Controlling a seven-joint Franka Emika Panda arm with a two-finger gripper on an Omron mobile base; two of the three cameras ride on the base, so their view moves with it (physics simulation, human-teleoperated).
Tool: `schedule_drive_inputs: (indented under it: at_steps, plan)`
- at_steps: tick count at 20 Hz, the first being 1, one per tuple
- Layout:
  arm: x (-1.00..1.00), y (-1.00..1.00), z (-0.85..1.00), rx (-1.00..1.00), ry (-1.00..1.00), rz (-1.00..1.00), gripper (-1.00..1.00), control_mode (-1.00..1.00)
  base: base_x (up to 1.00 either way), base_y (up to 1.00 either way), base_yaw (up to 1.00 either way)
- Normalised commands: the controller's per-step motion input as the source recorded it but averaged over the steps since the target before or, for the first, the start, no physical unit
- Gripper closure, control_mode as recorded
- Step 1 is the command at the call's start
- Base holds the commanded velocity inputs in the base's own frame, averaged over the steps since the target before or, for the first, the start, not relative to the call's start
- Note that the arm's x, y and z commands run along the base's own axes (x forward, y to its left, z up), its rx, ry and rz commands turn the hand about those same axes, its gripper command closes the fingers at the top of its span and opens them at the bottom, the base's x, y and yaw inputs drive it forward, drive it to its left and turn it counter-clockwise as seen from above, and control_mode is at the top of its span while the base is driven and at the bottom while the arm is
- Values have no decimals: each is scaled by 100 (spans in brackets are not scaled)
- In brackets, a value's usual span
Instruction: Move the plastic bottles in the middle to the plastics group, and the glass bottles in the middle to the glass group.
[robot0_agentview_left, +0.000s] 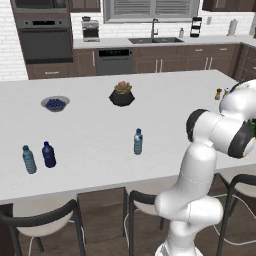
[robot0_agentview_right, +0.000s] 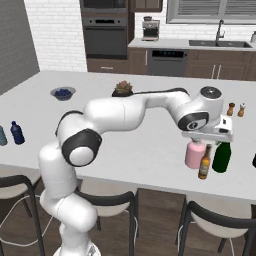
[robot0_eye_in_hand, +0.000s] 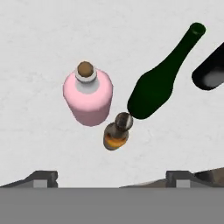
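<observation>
My gripper (robot0_agentview_right: 207, 141) hangs open just above a slim amber bottle (robot0_agentview_right: 204, 168) at the right end of the counter, its fingertips (robot0_eye_in_hand: 43, 177) spread wide with nothing between them. The amber bottle (robot0_eye_in_hand: 116, 133) stands upright between a squat pink bottle (robot0_eye_in_hand: 89, 98) and the tall dark green bottle (robot0_eye_in_hand: 159, 85). The pink bottle (robot0_agentview_right: 194, 154) is to its left and the green one (robot0_agentview_right: 221, 157) to its right. A clear pale-blue water bottle (robot0_agentview_left: 138, 141) stands alone mid-counter. Far left stand the dark navy bottle (robot0_agentview_left: 48, 154) and the teal-blue bottle (robot0_agentview_left: 29, 159).
A dark potted plant (robot0_agentview_left: 122, 94) and a bowl of blue fruit (robot0_agentview_left: 55, 103) sit farther back on the white counter (robot0_agentview_left: 90, 125). Two small shakers (robot0_agentview_right: 231, 109) stand behind the glass bottles. Another dark object (robot0_eye_in_hand: 210, 70) lies just right of the green bottle. Stools (robot0_agentview_left: 45, 220) line the near edge.
</observation>
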Motion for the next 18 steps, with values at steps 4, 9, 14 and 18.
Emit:
schedule_drive_inputs:
  at_steps: [4, 9, 14, 18]
  plan:
    - [-44, 96, 10, -9, 0, 0, -100, -100, 0, 0, 0]
    - [-29, 100, 1, -6, 0, 1, -100, -100, 0, 0, 0]
    - [-21, 100, 0, -11, 0, 0, -100, -100, 0, 0, 0]
    - [-12, 100, 0, -7, 4, 0, -100, -100, 0, 0, 0]
